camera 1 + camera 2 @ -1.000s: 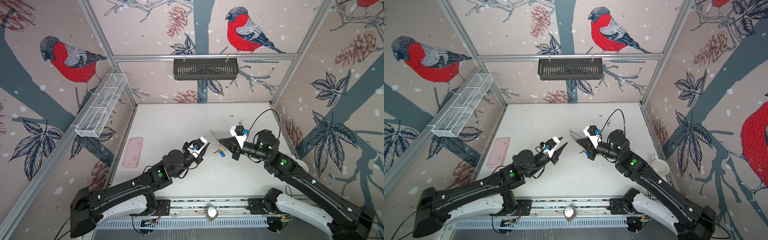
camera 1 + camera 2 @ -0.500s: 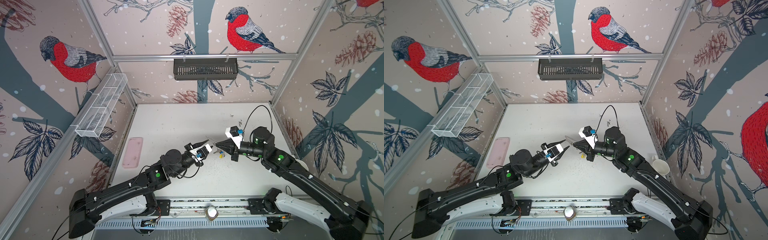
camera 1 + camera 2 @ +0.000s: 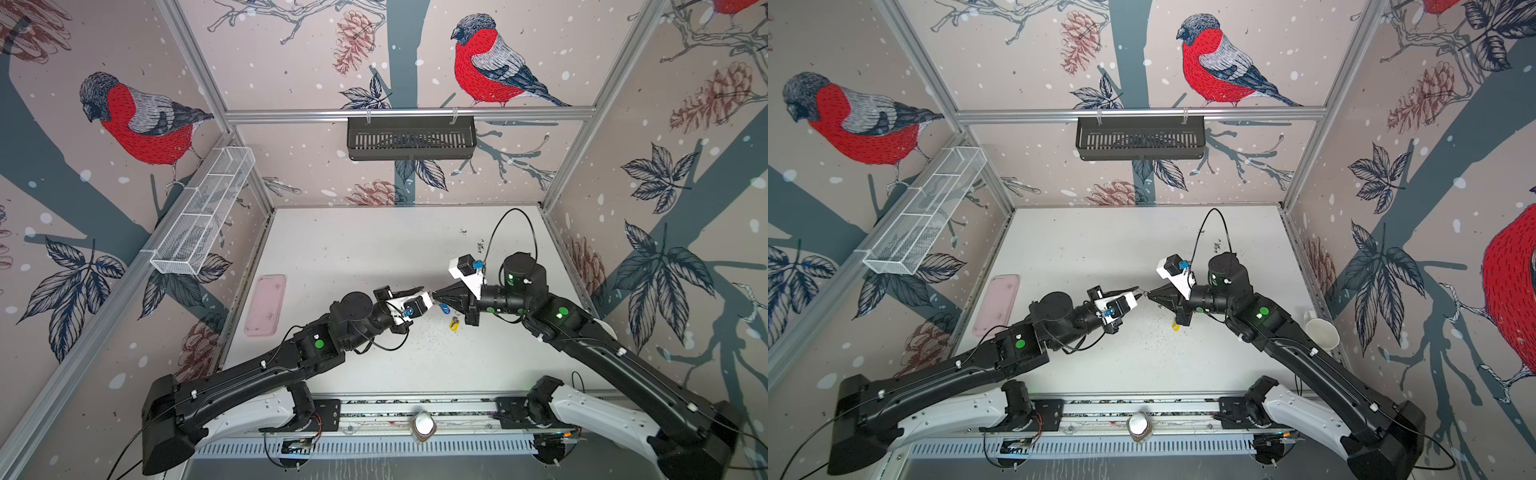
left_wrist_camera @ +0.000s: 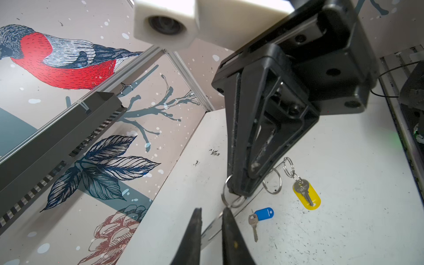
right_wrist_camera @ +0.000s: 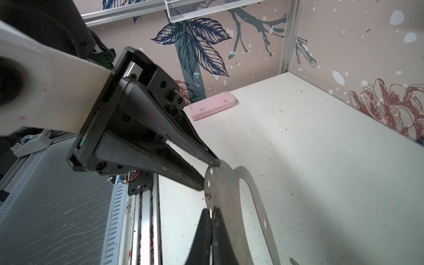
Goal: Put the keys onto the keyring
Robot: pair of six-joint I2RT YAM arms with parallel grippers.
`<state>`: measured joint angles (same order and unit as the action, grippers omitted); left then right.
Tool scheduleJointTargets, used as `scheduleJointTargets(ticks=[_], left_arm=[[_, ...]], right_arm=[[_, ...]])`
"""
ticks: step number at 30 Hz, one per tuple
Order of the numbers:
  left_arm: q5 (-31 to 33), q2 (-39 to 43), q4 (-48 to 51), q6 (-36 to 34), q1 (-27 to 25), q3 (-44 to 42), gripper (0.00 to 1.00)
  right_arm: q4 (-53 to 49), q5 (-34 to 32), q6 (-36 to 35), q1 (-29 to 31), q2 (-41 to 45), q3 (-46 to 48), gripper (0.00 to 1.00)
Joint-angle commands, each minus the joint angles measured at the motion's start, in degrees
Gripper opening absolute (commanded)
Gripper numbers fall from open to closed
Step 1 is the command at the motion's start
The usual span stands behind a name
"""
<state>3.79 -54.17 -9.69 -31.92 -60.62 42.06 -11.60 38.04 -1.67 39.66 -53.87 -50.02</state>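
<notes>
1. Grey metal, thin and flat: the keyring (image 5: 223, 197) is held off the bench (image 3: 374, 257) where the 2 hands meet, near the middle in both top views.
2. Right hand (image 5: 210, 212) is clamped on the plate's holed rim, beside 1 of its small rings (image 4: 263, 184).
3. Left hand (image 4: 212, 211) has its fingers narrowly apart, 1 on each side of that same rim, a little further along. A gap shows, so I judge it is not yet pinching.
4. Blue key (image 4: 258, 219) lies flat on the bench near the hands, loose and on no ring.
5. Yellow key (image 4: 305, 195) is close by. Its own small ring looks linked to a ring on the plate, but I cannot tell for sure.
6. The plate looks light, stiff and slick, so it could swivel in a 1-point grip. The best hold is probably solid rim between the holes, clear of the rings and the cutout.
7. The keys look tiny, light and thin, so they should be hard to lift off a flat bench. The plastic tag is thicker and likely less slippery, so I would pinch there and leave the key's hole free.
8. The rings look like springy wire that would resist opening. A slip could flick a key away.
</notes>
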Motion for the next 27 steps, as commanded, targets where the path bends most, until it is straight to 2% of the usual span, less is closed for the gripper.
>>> scheduleJointTargets(ticks=[1, 9, 27], left_arm=[[-2.8, -0.9, 3.9, 0.4, 0.1, 0.9, 0.18], [-4.4, -3.2, 6.1, 0.9, 0.1, 2.1, 0.18], [-8.7, -1.6, 8.5, 1.1, 0.2, 2.8, 0.21]], right_arm=[[2.8, 3.2, -0.5, 0.0, 0.3, -0.8, 0.0], [2.8, 3.7, -0.7, -0.7, 0.5, -1.0, 0.0], [2.4, 8.0, -1.2, -1.3, 0.7, -1.5, 0.0]])
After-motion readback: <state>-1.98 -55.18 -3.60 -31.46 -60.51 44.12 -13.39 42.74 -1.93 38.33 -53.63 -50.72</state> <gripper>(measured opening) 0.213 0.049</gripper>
